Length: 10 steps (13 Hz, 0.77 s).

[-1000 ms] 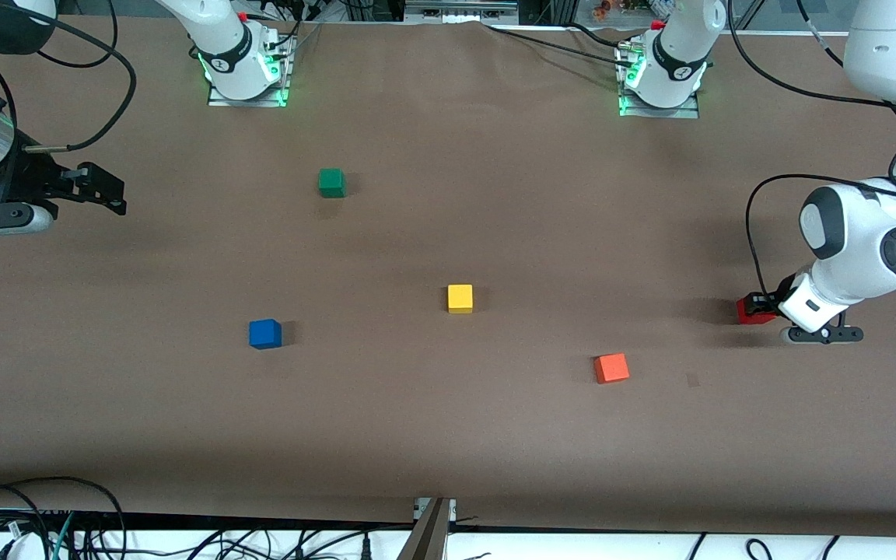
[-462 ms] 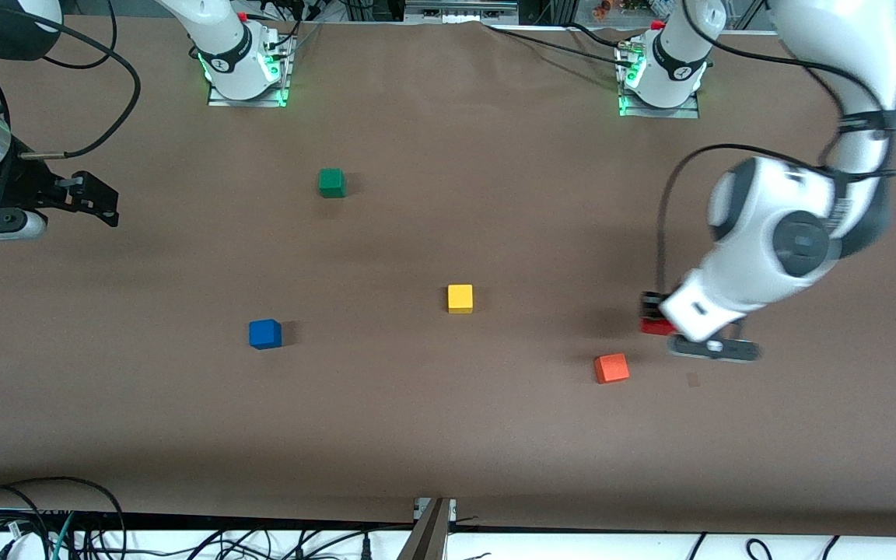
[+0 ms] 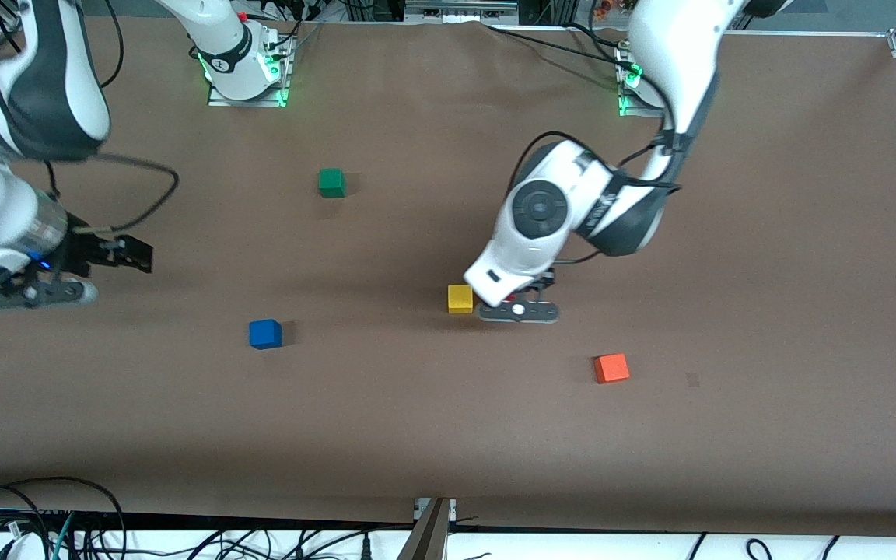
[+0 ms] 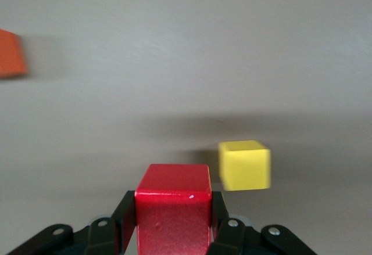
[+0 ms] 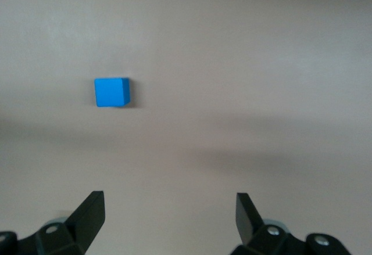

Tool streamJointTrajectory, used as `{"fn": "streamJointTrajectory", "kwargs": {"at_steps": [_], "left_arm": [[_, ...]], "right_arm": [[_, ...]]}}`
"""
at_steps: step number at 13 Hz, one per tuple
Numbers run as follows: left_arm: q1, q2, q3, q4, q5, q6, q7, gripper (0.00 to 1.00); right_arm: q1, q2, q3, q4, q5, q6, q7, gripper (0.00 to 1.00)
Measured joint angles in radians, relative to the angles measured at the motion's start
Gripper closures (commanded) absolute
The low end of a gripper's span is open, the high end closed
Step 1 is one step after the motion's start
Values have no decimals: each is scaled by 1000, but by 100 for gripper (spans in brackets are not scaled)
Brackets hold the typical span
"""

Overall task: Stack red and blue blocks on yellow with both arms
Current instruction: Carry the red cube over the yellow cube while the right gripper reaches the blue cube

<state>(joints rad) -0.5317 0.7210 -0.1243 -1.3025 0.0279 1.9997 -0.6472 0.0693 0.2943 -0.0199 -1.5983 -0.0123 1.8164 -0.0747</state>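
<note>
My left gripper [image 4: 173, 211] is shut on the deep red block [image 4: 173, 185] and holds it well above the table beside the yellow cube [image 4: 244, 165]. In the front view the left arm's wrist [image 3: 530, 233] covers the red block, next to the yellow cube [image 3: 460, 299]. The blue block [image 3: 264, 334] sits on the table toward the right arm's end and also shows in the right wrist view [image 5: 111, 92]. My right gripper [image 3: 137, 257] is open and empty [image 5: 170, 214], in the air some way from the blue block.
A green cube [image 3: 331, 183] sits nearer the arm bases. An orange cube [image 3: 611, 368] lies nearer the front camera than the yellow cube and shows in the left wrist view [image 4: 11, 53]. The brown table [image 3: 448, 435] is bare elsewhere.
My left arm has swept from its end of the table to beside the yellow cube, carrying the red block. My right arm has swung in toward the blue block.
</note>
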Motion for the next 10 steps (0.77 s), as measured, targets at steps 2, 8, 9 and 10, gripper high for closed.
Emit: {"fn": "streamJointTrajectory", "kwargs": {"at_steps": [2,8,9,10], "left_arm": [[-41,77,2,74,0,-1,-52,100],[-83,158,5,152,0,-2,-134,100],[-87,167,5,163,0,-2,-140,100],[-90,174,5,171,0,-2,-144,100]], "right_arm": [[-6,55,-3,2,50,17,-51,0],[42,244,15,-5,102,293,-40,0],[62,285,15,-5,102,341,-35,0],[79,316,15,-5,102,376,-30,0]]}}
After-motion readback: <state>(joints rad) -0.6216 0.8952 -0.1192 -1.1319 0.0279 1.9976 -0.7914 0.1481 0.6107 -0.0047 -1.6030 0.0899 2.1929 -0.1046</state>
